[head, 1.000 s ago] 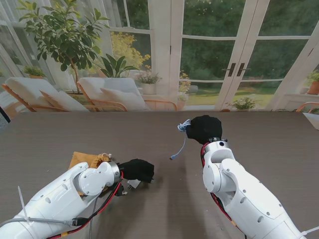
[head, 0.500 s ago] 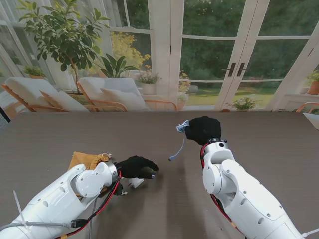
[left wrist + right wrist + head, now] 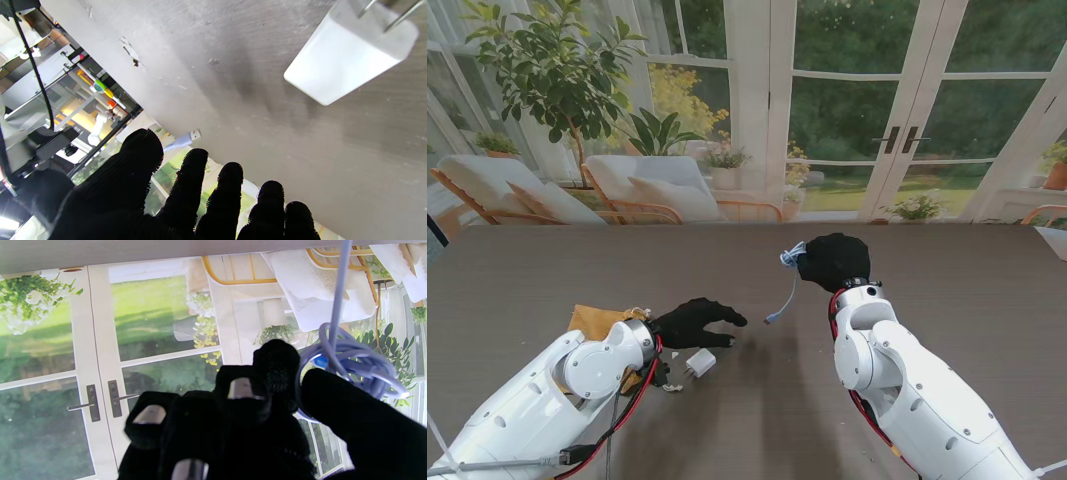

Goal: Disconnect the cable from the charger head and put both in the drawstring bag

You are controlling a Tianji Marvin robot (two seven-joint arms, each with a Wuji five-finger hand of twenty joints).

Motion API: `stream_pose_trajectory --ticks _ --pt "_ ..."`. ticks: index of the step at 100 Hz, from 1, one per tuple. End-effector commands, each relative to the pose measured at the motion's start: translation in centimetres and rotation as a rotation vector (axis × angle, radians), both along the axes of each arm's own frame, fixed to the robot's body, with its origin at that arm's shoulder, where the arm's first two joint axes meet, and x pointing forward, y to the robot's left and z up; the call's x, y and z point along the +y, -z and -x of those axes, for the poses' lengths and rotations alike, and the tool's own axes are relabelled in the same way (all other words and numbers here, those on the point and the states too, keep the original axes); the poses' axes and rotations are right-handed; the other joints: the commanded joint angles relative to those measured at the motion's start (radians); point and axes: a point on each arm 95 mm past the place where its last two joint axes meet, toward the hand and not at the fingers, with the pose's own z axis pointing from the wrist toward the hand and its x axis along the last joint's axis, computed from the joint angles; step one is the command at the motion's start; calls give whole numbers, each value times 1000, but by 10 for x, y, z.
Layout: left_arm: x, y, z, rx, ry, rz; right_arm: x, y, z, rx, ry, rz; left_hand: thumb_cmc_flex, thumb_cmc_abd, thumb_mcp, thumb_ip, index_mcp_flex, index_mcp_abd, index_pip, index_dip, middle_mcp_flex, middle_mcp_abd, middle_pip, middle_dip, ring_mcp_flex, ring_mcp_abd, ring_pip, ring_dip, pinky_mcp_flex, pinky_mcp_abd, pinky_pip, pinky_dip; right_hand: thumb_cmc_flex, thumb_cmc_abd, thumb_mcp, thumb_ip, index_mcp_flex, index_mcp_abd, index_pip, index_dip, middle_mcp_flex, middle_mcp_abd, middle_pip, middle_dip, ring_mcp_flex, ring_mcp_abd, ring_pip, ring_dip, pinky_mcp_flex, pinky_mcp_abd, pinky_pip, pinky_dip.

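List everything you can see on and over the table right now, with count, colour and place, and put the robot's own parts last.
charger head: one, white, lying on the table beside the left hand, prongs showing, no cable plugged in.
cable: one, pale blue, bunched in the right hand, its free USB end dangling toward the table.
drawstring bag: one, tan, on the table at the left, partly hidden behind the left arm.
table: one, grey-brown.
left hand: black glove, fingers spread, holding nothing, just past the charger head.
right hand: black glove, closed on the cable, raised off the table.
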Motion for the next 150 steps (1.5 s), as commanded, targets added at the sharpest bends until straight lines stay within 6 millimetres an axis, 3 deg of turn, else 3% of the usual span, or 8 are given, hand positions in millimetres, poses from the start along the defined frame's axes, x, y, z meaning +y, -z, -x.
stream_pose_trajectory --ticks 1,31,63,66,69,82,106,150 --pt "-2 -8 3 -12 13 9 4 1 3 13 -16 -4 -46 10 -16 16 -8 -26 -16 -10 -29 -27 -1 -13 -9 14 -26 -9 3 10 -33 0 12 38 23 46 61 118 68 40 60 130 102 19 -1 -202 18 10 566 -165 237 16" --pt "24 -45 22 -103 -107 -27 7 1 6 9 -31 -12 -46 20 -34 22 36 73 -1 1 61 41 39 39 109 104 32 69 111 118 34 123 12 38 23 46 60 117 68 40 60 131 102 20 -1 -202 18 10 566 -166 237 17" --pt "68 -61 52 -136 -379 -154 9 4 12 10 -41 -30 -92 -25 23 12 155 158 111 136 220 153 156 296 258 218 403 333 253 242 374 553 12 38 22 47 61 118 68 40 60 129 102 20 -1 -202 19 11 566 -167 237 18" --pt "71 -61 54 -138 -413 -163 9 4 12 9 -42 -31 -99 -30 31 10 171 159 134 163 244 159 173 332 282 226 448 347 224 243 542 547 11 38 22 47 61 118 68 40 60 129 103 20 -1 -202 19 11 566 -167 237 18" --pt "73 -60 56 -141 -449 -169 9 4 13 9 -43 -32 -113 -43 59 5 198 165 180 202 283 168 208 378 324 240 517 365 197 248 805 450 11 38 22 47 61 117 68 40 60 128 103 20 -1 -202 18 11 567 -167 237 18" --pt "83 -57 66 -141 -582 -211 9 3 13 7 -44 -36 -146 -68 92 -3 246 158 368 319 388 164 364 512 465 268 716 430 326 308 1110 303 12 37 22 47 60 118 68 40 60 129 103 20 -2 -200 19 11 567 -167 237 18" --pt "101 -50 82 -56 -756 -312 8 1 15 -2 -47 -40 -180 -71 79 -7 263 153 512 367 458 152 470 578 588 269 831 451 477 356 1198 306 13 38 21 47 60 118 68 40 60 128 103 20 -1 -201 19 11 567 -167 237 18" --pt "117 -41 86 171 -886 -402 5 -3 17 -18 -47 -59 -244 -32 -72 -1 238 223 298 236 430 176 434 538 637 244 850 431 534 359 1247 298 14 38 20 47 60 118 68 40 60 129 105 22 -1 -201 19 11 567 -165 237 19"
